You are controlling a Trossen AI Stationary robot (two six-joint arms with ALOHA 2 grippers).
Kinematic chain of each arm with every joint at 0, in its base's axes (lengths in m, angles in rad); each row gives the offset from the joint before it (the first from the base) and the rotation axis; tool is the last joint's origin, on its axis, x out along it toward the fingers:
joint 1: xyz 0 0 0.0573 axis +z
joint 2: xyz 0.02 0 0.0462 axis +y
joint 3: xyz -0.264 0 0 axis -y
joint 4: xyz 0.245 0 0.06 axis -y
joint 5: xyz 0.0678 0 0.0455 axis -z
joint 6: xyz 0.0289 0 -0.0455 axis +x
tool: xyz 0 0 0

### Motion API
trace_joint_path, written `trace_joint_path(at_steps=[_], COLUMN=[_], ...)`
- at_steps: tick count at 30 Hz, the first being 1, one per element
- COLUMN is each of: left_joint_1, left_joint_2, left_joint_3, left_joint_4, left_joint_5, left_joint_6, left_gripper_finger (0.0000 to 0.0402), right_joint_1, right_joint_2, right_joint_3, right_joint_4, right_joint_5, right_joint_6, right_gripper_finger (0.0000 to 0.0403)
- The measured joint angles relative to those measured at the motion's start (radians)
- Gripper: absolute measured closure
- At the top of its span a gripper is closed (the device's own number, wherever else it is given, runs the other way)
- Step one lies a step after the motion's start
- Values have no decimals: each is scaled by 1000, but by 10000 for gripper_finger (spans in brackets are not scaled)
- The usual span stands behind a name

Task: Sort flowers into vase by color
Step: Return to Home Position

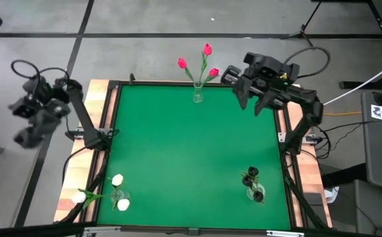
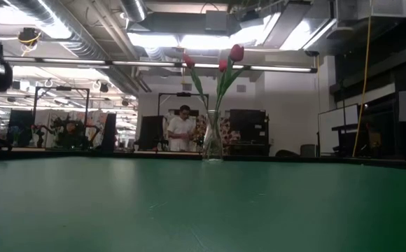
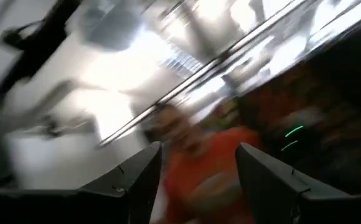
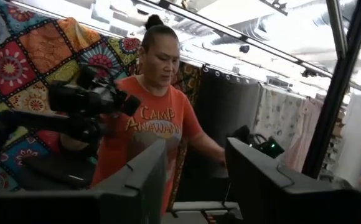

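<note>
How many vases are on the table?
3. The top vase, top middle in the high view, holds pink tulips; the left vase, bottom left, holds white tulips; the right vase, bottom right, holds black tulips.

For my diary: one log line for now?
pink tulips: top vase; white tulips: bottom-left vase; black tulips: bottom-right vase; left gripper: open; right gripper: open

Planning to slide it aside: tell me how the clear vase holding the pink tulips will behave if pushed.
The vase looks narrow and tall, with the pink tulips rising above it, so a high push would probably tip it. Its clear wall suggests glass: likely fragile, slippery. Left gripper hangs off the table; right gripper hovers nearby.
</note>
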Motion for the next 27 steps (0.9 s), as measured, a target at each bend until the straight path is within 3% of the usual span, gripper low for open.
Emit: trace_joint_path(at_steps=[2,7,11,15,24,27], left_joint_1=[-1,-2,15,17,22,22], left_joint_2=[-71,-156,-199,-221,-236,-236], left_joint_3=[1,10,18,18,18,18], left_joint_4=[-42,-136,-197,-230,-274,-294], left_joint_5=[63,-74,6,9,33,66], left_joint_6=[-76,-194,-244,-272,-296,-298], left_gripper_finger=[199,199,198,199,199,199], right_joint_1=[-15,-25,28,147,402,416], right_joint_2=[-62,-283,-459,-593,-652,-657], right_joint_3=[-108,-382,-563,-703,-1028,-1157], right_joint_4=[-1,1,2,1,-3,3], right_joint_5=[-3,8,10,-17,-15,120], right_joint_6=[-28,-101,-163,-429,-924,-1028], right_gripper_finger=[237,237,237,237,237,237])
